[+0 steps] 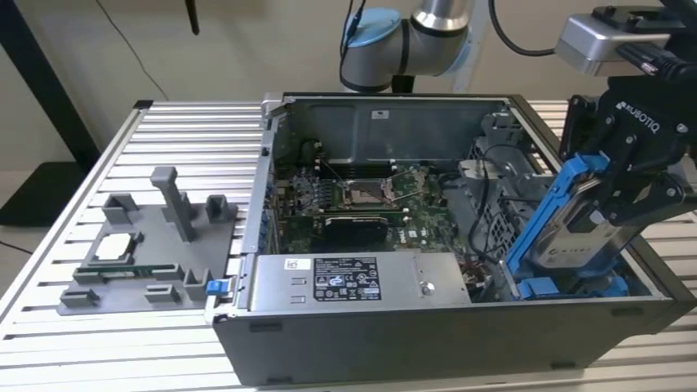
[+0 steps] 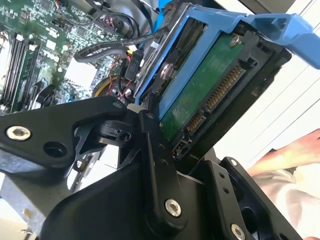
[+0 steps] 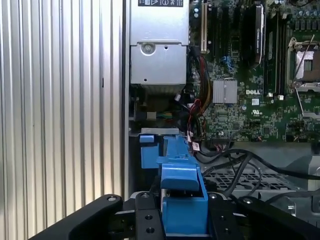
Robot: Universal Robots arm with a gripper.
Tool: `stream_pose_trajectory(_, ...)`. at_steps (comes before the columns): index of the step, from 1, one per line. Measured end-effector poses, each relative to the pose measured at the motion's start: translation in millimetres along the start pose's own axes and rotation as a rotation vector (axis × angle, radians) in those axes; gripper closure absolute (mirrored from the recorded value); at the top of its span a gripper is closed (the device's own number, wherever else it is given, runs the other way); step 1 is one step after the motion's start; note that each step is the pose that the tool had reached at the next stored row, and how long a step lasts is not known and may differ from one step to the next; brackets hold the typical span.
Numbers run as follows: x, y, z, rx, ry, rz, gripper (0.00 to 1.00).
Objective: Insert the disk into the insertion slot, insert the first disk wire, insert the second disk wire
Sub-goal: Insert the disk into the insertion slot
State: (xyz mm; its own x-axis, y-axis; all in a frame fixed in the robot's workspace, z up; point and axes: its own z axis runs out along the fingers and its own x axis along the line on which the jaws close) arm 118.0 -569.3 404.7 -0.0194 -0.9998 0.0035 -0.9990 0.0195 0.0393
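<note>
My gripper [image 1: 605, 193] is shut on the disk [image 1: 566, 234], a silver drive in a bright blue frame. It holds the disk tilted, with the lower end down inside the case at the exterior view's right. Below that end sits the insertion slot [image 1: 541, 287] with its blue fittings, also visible in the first wrist view [image 3: 149, 150]. In the second wrist view the disk's green board and connector [image 2: 212, 87] face the camera between my black fingers [image 2: 150, 131]. Loose black cables [image 3: 235, 165] lie beside the bay. I cannot tell which of them are the disk wires.
The open computer case [image 1: 436, 343] stands on a slatted aluminium table [image 1: 130, 351]. Inside are the silver power-supply box [image 1: 360, 279] and the motherboard [image 1: 360, 196]. A grey fixture [image 1: 153, 245] with parts lies at the exterior view's left. A person's hand [image 2: 300, 150] is nearby.
</note>
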Motion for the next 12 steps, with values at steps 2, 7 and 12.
stream_pose_trajectory(2,-0.2,-0.4,2.9,-0.0001,-0.0012,0.000,1.00)
stream_pose_trajectory(7,-0.7,-0.9,9.9,-0.0001,-0.0024,0.000,1.00)
stream_pose_trajectory(12,-1.0,-1.4,15.7,-0.0001,-0.0062,0.000,1.00)
